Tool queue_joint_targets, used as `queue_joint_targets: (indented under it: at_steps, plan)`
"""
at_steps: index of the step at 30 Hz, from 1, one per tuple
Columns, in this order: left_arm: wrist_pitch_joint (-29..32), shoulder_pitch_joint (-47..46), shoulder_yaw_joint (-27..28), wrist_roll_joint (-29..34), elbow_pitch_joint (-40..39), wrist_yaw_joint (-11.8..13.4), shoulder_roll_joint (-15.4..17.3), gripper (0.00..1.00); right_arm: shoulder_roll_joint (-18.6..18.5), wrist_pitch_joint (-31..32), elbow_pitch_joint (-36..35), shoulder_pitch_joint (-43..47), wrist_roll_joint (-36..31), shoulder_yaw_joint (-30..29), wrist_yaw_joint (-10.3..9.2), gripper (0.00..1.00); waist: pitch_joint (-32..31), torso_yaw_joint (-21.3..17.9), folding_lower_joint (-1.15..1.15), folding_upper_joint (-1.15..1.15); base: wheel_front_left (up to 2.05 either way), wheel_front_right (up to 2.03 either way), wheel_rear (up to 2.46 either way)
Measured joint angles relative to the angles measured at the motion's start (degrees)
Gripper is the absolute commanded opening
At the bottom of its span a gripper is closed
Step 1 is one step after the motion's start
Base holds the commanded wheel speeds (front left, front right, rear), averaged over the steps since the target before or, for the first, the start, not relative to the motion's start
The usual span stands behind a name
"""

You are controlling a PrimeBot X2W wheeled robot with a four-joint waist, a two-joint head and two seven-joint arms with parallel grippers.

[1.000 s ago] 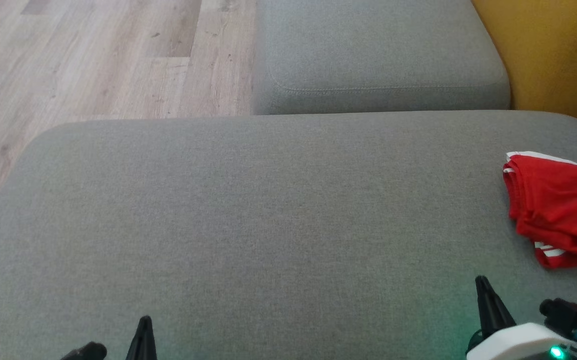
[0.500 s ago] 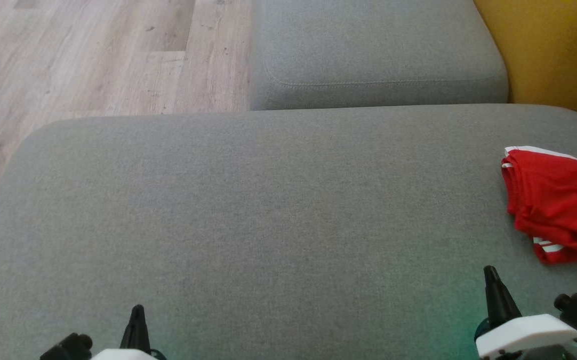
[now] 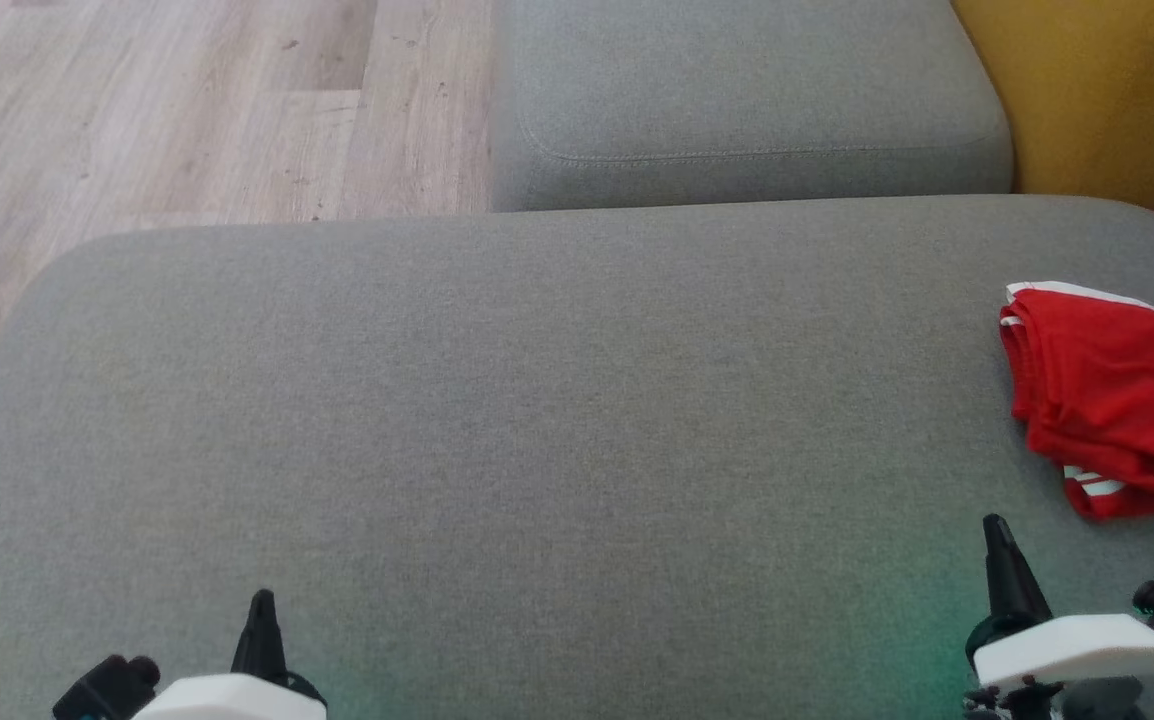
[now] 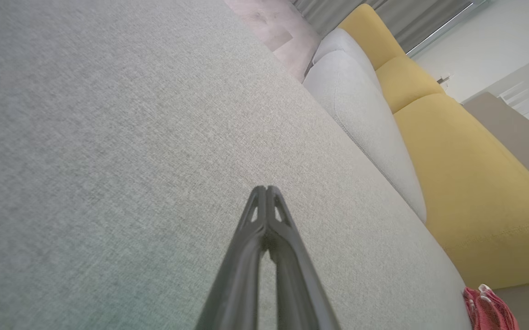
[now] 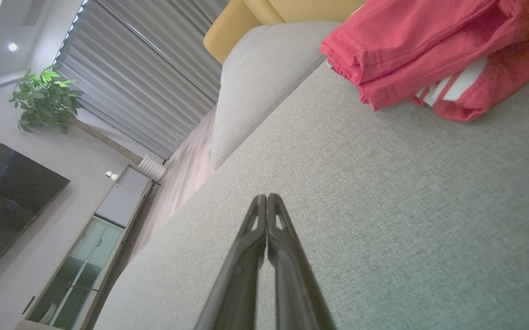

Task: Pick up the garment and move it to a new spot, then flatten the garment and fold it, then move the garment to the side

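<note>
**Grey sofa seat (image 3: 537, 400) mostly bare; red garment (image 3: 1107, 400) at its right edge**

Seat cushion spreads wide across the head view. Second grey cushion (image 3: 737, 90) butts against its far side. Wood floor (image 3: 187, 120) at far left, yellow upholstery (image 3: 1117, 100) at far right.

Garment: red with white stripes, lying on the seat far to the right, partly cut off by the head view's edge. It sits in stacked layers with a rumpled near corner, more a loose bundle than a crisp fold. Nothing touches it.

Left hand (image 3: 262, 605): low at near left, fingers pressed together, clenched on nothing, well apart from the garment.

Right hand (image 3: 995, 530): low at near right, likewise clenched and empty. Near the garment's near-left corner but apart from it.

Progress, as a judgement: the garment's place at the side and its layering could fit a finished job, with the moving, flattening, folding and setting aside all done. It could equally be a bundle not yet picked up, and the pictures do not settle which. If not yet picked up, everything is left: grasp, carry to the open middle, spread, fold, shift aside. If finished, at most the loose corner wants tidying.
</note>
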Motion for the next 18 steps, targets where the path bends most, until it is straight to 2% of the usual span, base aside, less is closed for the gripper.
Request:
queue_joint_targets:
  at_steps: [18]
  plan:
    - [2.82,-1.23,5.26,-7.44,-0.09,-3.22,-2.23,0.00,0.00,1.49,-0.04,-2.13,11.65,-1.45,0.00,0.00,1.12,-0.67,0.00,0.00,0.00,0.00,0.00]
